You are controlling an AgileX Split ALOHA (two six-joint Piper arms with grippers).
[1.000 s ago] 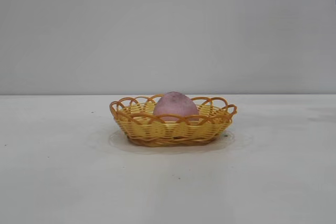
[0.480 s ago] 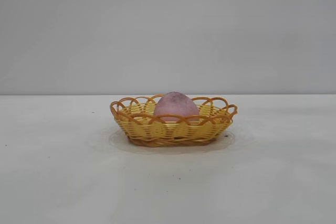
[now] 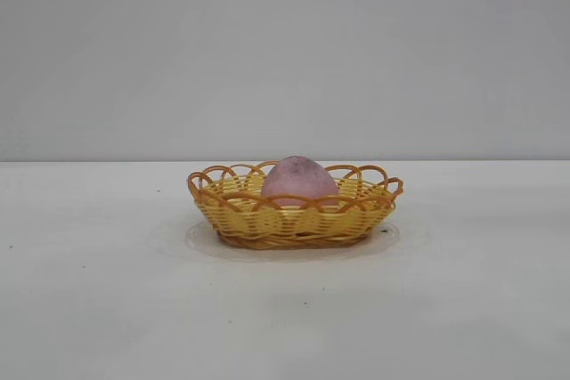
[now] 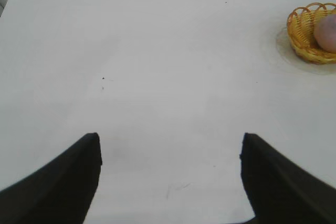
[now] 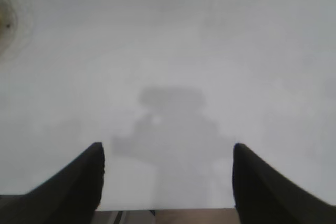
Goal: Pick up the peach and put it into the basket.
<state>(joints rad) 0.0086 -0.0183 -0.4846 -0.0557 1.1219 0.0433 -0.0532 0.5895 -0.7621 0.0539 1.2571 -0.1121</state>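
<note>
The dull pink-mauve rounded peach (image 3: 299, 177) sits inside the shallow oval basket of yellow wicker with orange looped rim (image 3: 233, 211), near its middle, on the white table (image 3: 107, 309); so the task looks finished. The left gripper (image 4: 170, 148) hangs over bare table well apart from the basket, fingers spread wide and empty; the right gripper (image 5: 168, 153) likewise, spread and holding nothing, probably parked.

Pink-mauve peach (image 3: 299, 177), yellow-orange basket (image 3: 294, 220)
</note>
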